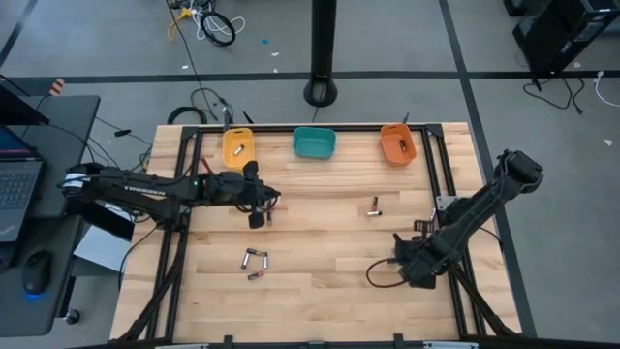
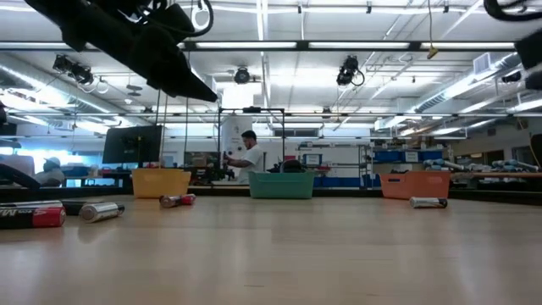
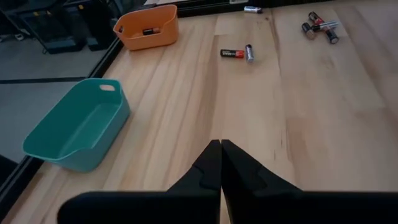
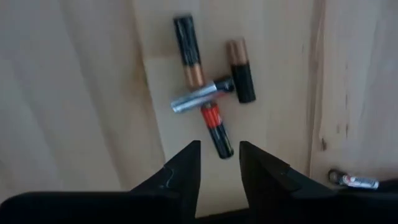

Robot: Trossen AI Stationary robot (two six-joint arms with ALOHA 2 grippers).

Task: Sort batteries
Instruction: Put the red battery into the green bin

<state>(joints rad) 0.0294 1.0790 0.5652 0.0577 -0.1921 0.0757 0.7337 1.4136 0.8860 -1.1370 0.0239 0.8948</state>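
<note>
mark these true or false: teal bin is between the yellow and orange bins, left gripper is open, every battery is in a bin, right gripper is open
1. The teal bin sits between the yellow bin and the orange bin: true.
2. The left gripper is open: false, its fingers are shut together.
3. Every battery is in a bin: false, several batteries lie loose on the table.
4. The right gripper is open: true.

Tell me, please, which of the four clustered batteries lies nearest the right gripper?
The red-and-black battery; its black end points at the right gripper, while the silver battery and both copper-and-black batteries lie beyond.
</note>
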